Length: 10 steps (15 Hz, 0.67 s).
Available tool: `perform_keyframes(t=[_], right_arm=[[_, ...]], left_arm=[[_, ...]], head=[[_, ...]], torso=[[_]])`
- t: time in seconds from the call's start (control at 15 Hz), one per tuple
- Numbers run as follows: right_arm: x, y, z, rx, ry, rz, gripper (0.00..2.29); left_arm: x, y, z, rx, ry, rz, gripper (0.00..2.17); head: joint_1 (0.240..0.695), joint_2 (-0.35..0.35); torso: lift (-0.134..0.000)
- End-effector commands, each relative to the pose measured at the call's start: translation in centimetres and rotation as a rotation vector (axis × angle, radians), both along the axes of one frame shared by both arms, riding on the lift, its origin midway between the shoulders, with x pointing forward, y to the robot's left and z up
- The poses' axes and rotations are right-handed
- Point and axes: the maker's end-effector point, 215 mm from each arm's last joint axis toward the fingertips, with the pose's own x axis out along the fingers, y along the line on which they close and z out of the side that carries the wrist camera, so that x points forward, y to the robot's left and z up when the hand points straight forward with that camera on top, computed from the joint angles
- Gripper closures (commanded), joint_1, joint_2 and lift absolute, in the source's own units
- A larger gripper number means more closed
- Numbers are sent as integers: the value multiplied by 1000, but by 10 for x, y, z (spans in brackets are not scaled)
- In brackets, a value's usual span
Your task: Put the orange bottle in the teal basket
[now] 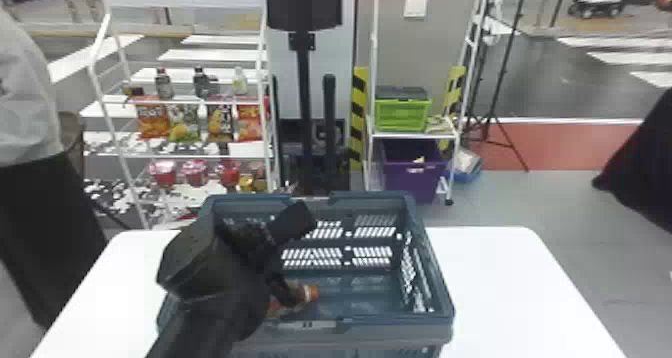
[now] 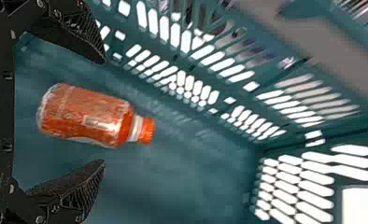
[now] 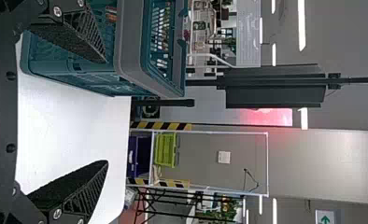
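Observation:
Inside the teal basket point(image 1: 435, 282), my left gripper point(image 1: 301, 257) is over the left part, its arm hiding some of the rim. The orange bottle point(image 1: 311, 292) is partly covered by that gripper. From the left wrist, the bottle point(image 2: 86, 114) lies on its side on the basket floor point(image 2: 173, 172), cap included, and my left gripper point(image 2: 102, 112) has its fingers spread apart, not closed on it. My right gripper point(image 3: 106, 112) is parked with its fingers apart by the table, near the outside of the basket point(image 3: 93, 77).
The basket stands on a white table point(image 1: 495, 277). Behind it are a shelf rack with snack bags point(image 1: 220, 122) and bottles, a dark stand point(image 1: 304, 82), and a rack holding a green crate point(image 1: 402, 113) above a purple bin point(image 1: 412, 174).

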Motion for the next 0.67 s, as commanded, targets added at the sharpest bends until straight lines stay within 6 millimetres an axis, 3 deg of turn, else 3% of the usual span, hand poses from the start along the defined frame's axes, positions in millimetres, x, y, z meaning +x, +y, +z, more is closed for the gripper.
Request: perform_keyframes(t=[0.0,0.33,0.47,0.6], right_arm=[[0,0,0,1,1,-1,127],[-1,0,0,0,1,0,127],[0,2,2,3,-2,2,127],[1,2,3,4,-5,3,127]], left_arm=[[2,-1,37,-122,-76,58,164],[-10,43,137,-481,-317,240,164],[-34,79,167,-618,-391,326,164],[-71,113,176,-679,-452,418,164]], head=[[499,0],[499,0],[499,0],[499,0]], torso=[[0],[0],[0],[0]])
